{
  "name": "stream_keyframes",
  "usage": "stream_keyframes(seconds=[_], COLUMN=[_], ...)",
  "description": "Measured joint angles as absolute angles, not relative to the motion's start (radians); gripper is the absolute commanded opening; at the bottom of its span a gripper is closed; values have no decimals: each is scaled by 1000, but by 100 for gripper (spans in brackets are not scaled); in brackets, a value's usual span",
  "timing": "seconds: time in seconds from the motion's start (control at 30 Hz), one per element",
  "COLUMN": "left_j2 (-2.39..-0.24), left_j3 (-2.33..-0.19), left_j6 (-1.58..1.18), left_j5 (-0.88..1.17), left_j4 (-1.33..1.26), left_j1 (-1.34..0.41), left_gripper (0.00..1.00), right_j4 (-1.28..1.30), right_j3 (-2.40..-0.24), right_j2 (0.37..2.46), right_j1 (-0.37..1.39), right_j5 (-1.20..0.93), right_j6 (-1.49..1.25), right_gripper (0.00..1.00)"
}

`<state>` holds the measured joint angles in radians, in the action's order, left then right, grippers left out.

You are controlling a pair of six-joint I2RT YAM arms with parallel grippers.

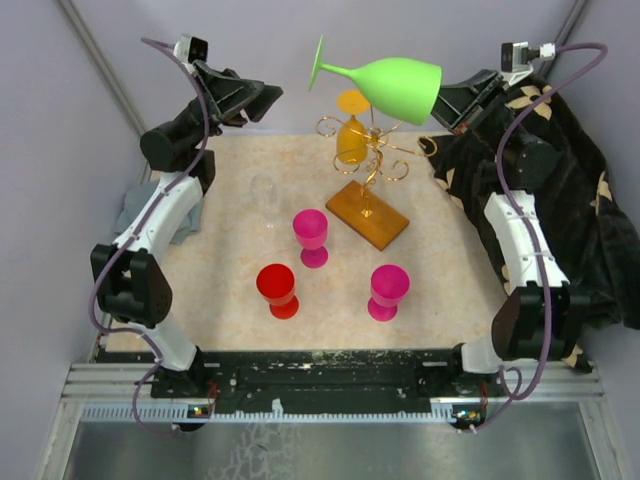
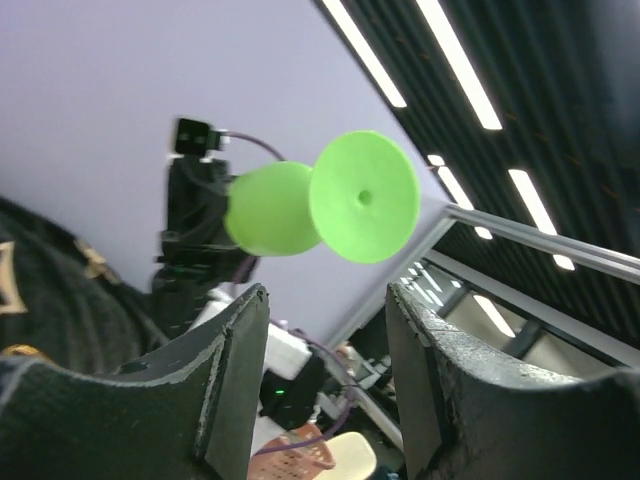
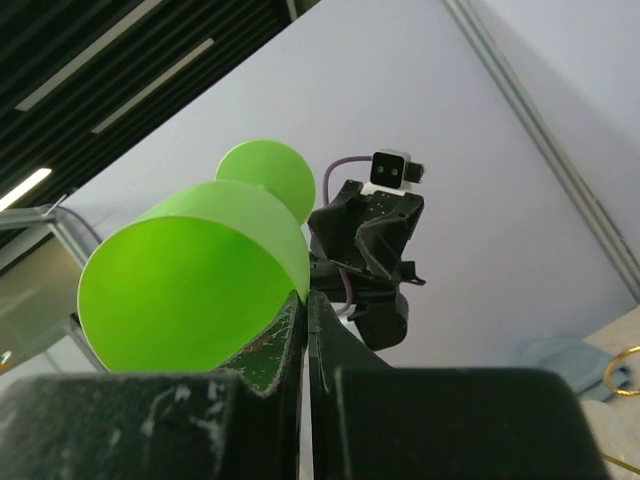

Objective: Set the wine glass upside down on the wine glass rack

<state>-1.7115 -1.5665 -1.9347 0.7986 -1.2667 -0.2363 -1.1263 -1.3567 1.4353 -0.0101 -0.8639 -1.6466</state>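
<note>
Right now our right hand pinches the rim wall of the opaque lime-green wine glass, fingers pressed together on it. It holds the glass on its side, high above the thin gold wire rack on its flat amber base. Our left hand is spread and empty, facing the glass's round foot, near but not touching.

The grip is on one edge only, so we judge the glass could swing or slip as we tip it over. Its foot could also snag a scroll arm, or knock the orange glass already hanging there.

We count one green glass, one orange glass, two magenta goblets, one red goblet and one clear glass on the speckled counter, plus one rack.
</note>
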Motion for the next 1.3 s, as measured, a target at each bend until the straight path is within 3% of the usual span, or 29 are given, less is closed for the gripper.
stream_keyframes(seconds=[0.3, 0.73, 0.93, 1.13, 1.3], left_j2=[-1740, -1756, -1756, -1756, -1756], left_j3=[-1591, -1609, -1626, -1632, -1657], left_j6=[-2058, -2059, -2059, -2060, -2060], left_j5=[699, 673, 672, 668, 685], left_j4=[-1483, -1493, -1492, -1488, -1480], left_j1=[-345, -438, -473, -493, -521], left_gripper=[57, 53, 35, 0, 0], right_j4=[-1321, -1357, -1371, -1375, -1371], right_j3=[-1356, -1356, -1356, -1356, -1356], right_j2=[1478, 1497, 1520, 1539, 1548], right_j1=[54, 85, 102, 114, 119], right_j5=[-868, -884, -889, -891, -890], right_j6=[-1783, -1793, -1800, -1799, -1799], right_gripper=[0, 0, 0, 0, 4])
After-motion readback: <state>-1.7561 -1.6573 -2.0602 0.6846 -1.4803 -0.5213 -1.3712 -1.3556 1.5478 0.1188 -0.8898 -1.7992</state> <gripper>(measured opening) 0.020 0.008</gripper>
